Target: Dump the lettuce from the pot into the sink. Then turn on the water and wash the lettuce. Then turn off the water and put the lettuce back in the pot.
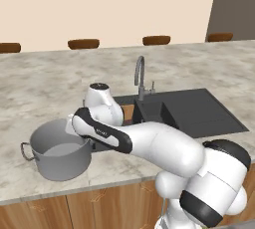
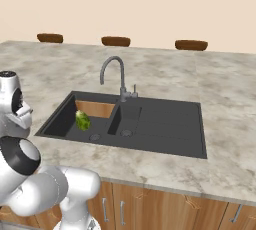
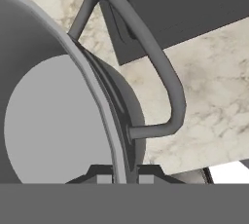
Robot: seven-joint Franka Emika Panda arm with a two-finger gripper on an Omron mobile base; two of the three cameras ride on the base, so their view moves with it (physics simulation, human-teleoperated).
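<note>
The grey pot (image 1: 60, 156) stands upright on the marble counter left of the sink (image 1: 209, 113), and its inside looks bare. My gripper (image 3: 125, 177) is shut on the pot's right rim, and the thin rim runs up between the two fingertips. One loop side handle (image 3: 168, 77) arches just beyond the grip. The lettuce (image 2: 83, 120), small and green, lies in the sink's left basin (image 2: 65, 119) by the wood-brown panel. The grey gooseneck faucet (image 2: 115, 74) rises behind the basins, and no water runs from it.
The marble counter (image 1: 45, 83) stretches wide behind and left of the pot. Brown stool tops (image 1: 83, 43) line its far edge. The sink's flat drainboard (image 2: 170, 124) lies to the right. Wooden cabinet fronts (image 2: 165, 206) sit under the counter's front edge.
</note>
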